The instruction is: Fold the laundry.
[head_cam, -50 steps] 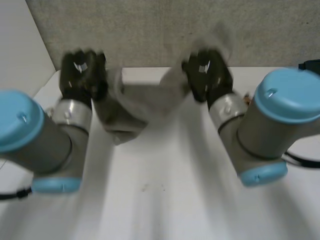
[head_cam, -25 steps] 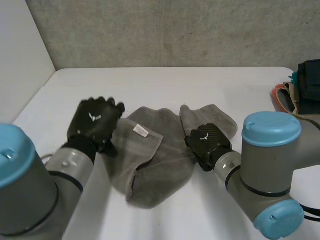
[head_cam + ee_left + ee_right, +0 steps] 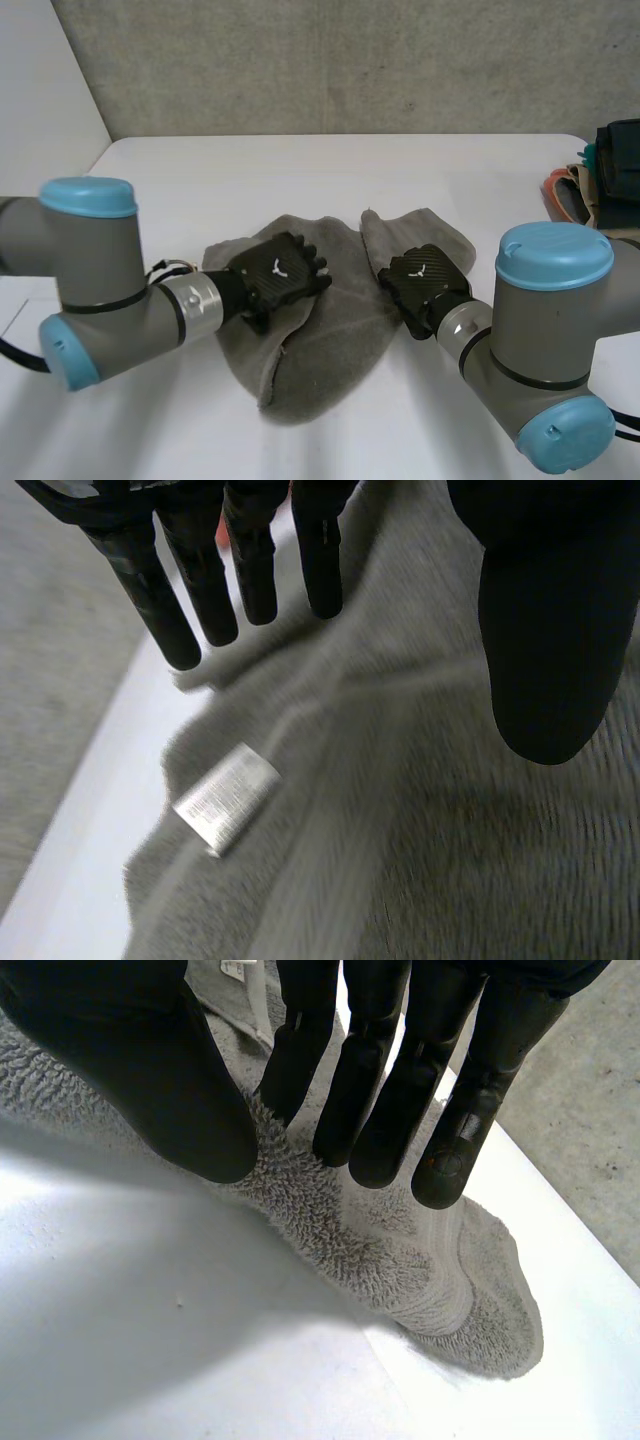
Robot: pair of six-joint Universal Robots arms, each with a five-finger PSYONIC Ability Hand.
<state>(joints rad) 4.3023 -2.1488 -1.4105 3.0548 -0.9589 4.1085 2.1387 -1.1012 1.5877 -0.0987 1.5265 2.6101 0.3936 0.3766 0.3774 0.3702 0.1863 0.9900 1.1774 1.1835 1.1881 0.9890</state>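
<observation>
At the left, the left arm (image 3: 100, 270) is seen reaching in across the white counter (image 3: 300, 170). The left robot hand (image 3: 275, 275) is laid palm down over the left part of a grey towel (image 3: 330, 335). In the left wrist view its fingers (image 3: 207, 590) are held straight and slightly spread above the pile, with the thumb (image 3: 545, 650) set apart from them. Nothing is gripped, so this robot hand is released. A small white label (image 3: 225, 798) is seen on a hem of the towel, near those fingertips and close to the towel's edge.

The towel is spread unevenly in the middle of the counter. It is rumpled, with one layer lapped over another on the left side and a narrower rounded end lying toward the robot. A flap is turned outward at its far right.

The right robot hand (image 3: 420, 272) is set on the towel's right edge, just beside that flap. In the right wrist view its fingers (image 3: 355, 1070) are held straight with their tips resting on the pile. The thumb (image 3: 150, 1070) is placed at the very edge, where cloth meets bare counter. The towel is bunched up there, and this robot hand is pinching its edge. The right arm (image 3: 540, 340) is seen coming in from the near right.

At the counter's far right edge a dark object (image 3: 620, 160) and an orange-and-pink item (image 3: 570, 195) are seen, well apart from the towel.
</observation>
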